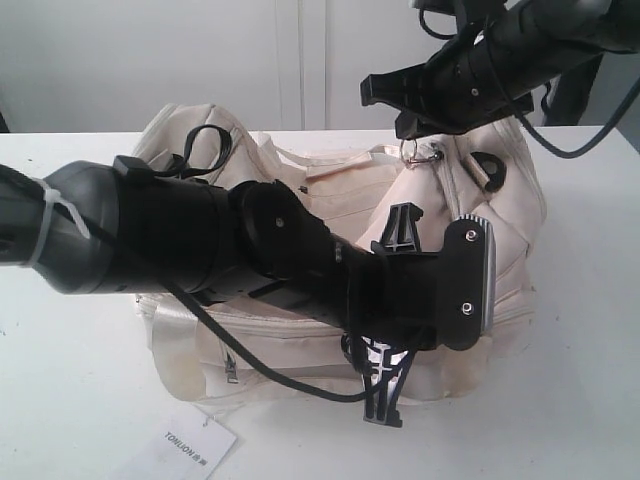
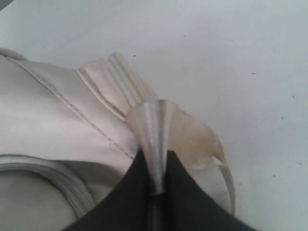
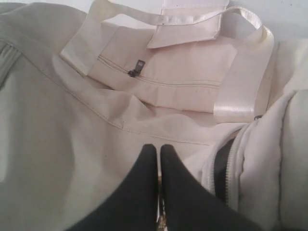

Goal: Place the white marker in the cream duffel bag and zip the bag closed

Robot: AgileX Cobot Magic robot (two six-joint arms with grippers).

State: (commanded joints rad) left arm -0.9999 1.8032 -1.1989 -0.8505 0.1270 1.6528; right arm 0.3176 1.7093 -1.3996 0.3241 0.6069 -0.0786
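The cream duffel bag (image 1: 340, 190) lies on the white worktop (image 1: 80, 380), its paper tag (image 1: 190, 450) flat in front; the left claw (image 2: 155, 161) is clamped tight on a fold of satin strap (image 2: 154, 125) at the bag's near side; the right claw (image 3: 159, 149) hangs over the far end, jaws pressed together just beside the zipper (image 3: 231, 166); whether it grips anything I cannot tell
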